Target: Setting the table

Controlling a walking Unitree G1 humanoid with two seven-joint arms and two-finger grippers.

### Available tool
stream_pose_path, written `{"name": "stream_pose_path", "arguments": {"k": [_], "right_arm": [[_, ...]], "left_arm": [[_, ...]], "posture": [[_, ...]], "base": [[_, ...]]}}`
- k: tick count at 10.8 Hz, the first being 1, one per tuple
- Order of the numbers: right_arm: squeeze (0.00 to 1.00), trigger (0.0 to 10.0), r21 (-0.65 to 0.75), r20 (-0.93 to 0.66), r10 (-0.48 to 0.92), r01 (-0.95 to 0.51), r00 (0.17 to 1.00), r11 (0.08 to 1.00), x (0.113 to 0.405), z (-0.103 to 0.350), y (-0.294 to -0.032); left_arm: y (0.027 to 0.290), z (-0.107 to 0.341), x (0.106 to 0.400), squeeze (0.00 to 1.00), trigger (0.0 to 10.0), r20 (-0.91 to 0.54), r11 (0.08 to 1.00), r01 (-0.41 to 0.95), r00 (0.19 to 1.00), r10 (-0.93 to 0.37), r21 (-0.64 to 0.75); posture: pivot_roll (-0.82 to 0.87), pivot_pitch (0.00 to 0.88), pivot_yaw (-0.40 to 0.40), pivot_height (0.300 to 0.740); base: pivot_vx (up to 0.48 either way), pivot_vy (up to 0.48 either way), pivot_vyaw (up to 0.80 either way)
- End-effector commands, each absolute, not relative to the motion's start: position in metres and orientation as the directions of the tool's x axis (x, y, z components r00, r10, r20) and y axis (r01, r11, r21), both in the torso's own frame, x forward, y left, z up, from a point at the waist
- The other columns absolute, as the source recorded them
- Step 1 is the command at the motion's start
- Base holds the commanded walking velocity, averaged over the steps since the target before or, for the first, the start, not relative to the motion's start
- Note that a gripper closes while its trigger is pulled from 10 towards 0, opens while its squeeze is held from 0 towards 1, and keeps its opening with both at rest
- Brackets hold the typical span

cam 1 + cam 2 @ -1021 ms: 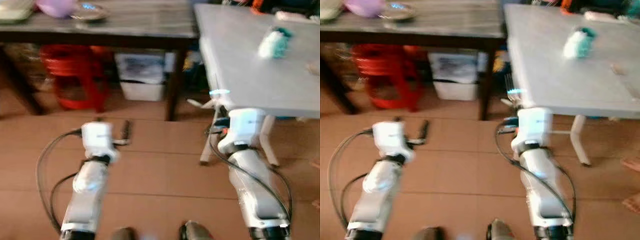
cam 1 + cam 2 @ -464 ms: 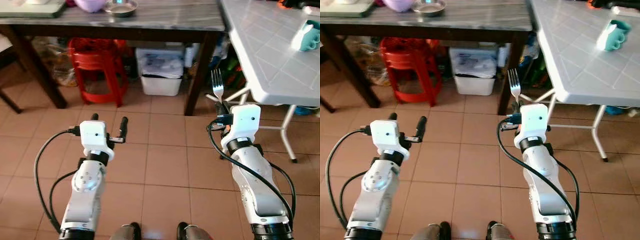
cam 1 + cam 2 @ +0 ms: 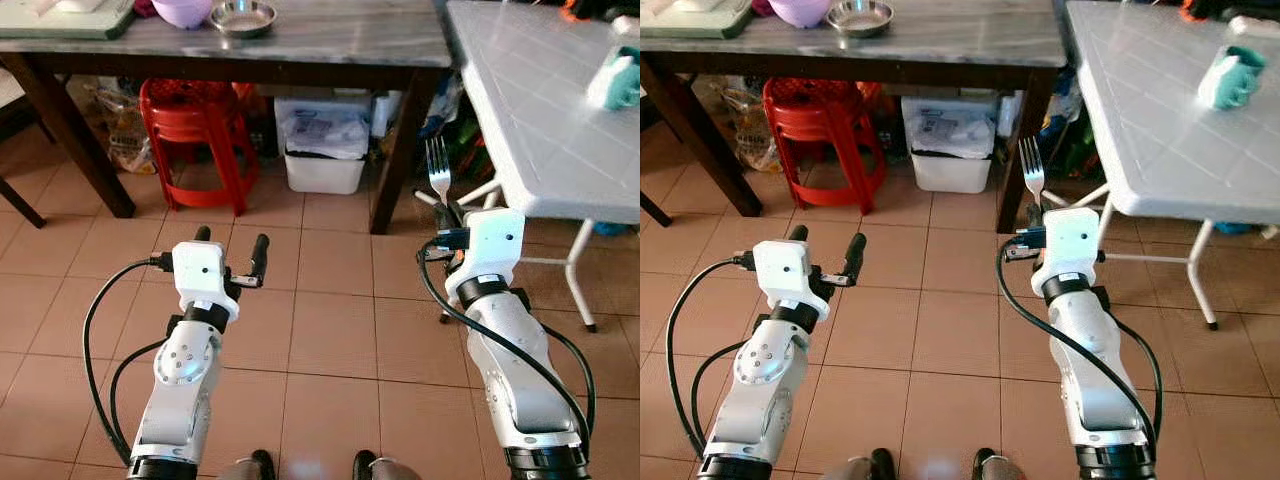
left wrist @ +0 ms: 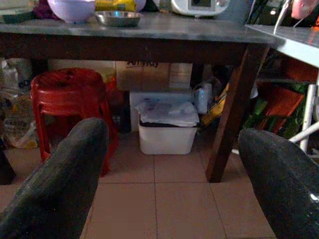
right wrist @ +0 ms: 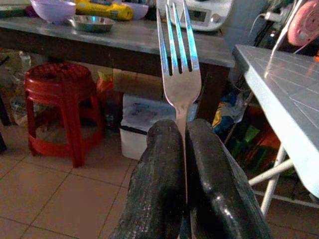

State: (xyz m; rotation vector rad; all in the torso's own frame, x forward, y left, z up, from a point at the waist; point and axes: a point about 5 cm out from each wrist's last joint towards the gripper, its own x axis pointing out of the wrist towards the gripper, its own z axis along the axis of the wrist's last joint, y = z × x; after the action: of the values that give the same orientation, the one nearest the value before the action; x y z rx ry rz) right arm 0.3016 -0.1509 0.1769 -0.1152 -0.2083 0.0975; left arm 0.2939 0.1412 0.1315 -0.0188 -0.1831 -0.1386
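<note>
Right wrist view, fork [image 5: 178,74] pinched upright in the right gripper [image 5: 185,144], tines up, white folding table [image 3: 545,120] just ahead right, dark marble-top table [image 3: 300,40] beyond, red stool [image 3: 195,130] and white bin [image 3: 325,165] underneath, left gripper [image 3: 232,248] spread wide, holding nothing.

Two head cameras sit side by side, looking forward and steeply down over both silver arms to the tiled floor [image 3: 320,330]. Both take in the dark marble-topped surface [image 3: 330,40] ahead, the red stool [image 3: 195,140] beneath it, and the white folding surface [image 3: 560,120] at the robot's right. The right eye's picture is shifted slightly sideways. The left wrist camera sits low, close behind its two spread fingers [image 4: 55,184], facing level toward the stool and a white bin [image 4: 167,132]. The right wrist camera looks along its closed fingers [image 5: 164,189], very near a fork [image 5: 178,64], toward that same stool and bin.
</note>
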Motion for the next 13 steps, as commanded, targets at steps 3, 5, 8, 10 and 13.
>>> {"name": "stream_pose_path", "arguments": {"k": [3, 5, 8, 10, 13], "right_arm": [[0.00, 10.0, -0.127, 0.214, 0.106, -0.080, 0.971, 0.989, 0.3013, 0.1786, -0.1525], [0.00, 10.0, -0.147, 0.217, 0.103, -0.072, 0.971, 0.987, 0.3009, 0.1789, -0.1511], [0.00, 10.0, -0.124, 0.222, 0.092, -0.066, 0.971, 0.990, 0.3006, 0.1791, -0.1516], [0.00, 10.0, -0.109, 0.223, 0.081, -0.058, 0.971, 0.992, 0.3003, 0.1790, -0.1530], [0.00, 10.0, -0.091, 0.218, 0.073, -0.054, 0.973, 0.994, 0.2999, 0.1787, -0.1535]], "left_arm": [[0.1419, 0.1317, 0.2925, 0.00, 10.0, 0.187, 0.990, 0.140, 0.973, -0.135, -0.015], [0.1425, 0.1303, 0.2914, 0.00, 10.0, 0.180, 0.990, 0.141, 0.974, -0.135, -0.016], [0.1422, 0.1303, 0.2916, 0.00, 10.0, 0.179, 0.989, 0.144, 0.974, -0.139, -0.017], [0.1418, 0.1303, 0.2916, 0.00, 10.0, 0.179, 0.989, 0.147, 0.974, -0.142, -0.018], [0.1404, 0.1299, 0.2913, 0.00, 10.0, 0.177, 0.988, 0.153, 0.973, -0.147, -0.021]], "posture": [[-0.08, 0.208, -0.023, 0.740], [-0.08, 0.212, -0.018, 0.740], [-0.08, 0.214, -0.015, 0.740], [-0.08, 0.214, -0.015, 0.740], [-0.08, 0.216, -0.015, 0.740]], "base": [[0.371, 0.000, 0.00], [0.375, 0.000, 0.31], [0.371, 0.000, 0.46], [0.369, 0.000, 0.00], [0.364, 0.000, 0.00]]}}
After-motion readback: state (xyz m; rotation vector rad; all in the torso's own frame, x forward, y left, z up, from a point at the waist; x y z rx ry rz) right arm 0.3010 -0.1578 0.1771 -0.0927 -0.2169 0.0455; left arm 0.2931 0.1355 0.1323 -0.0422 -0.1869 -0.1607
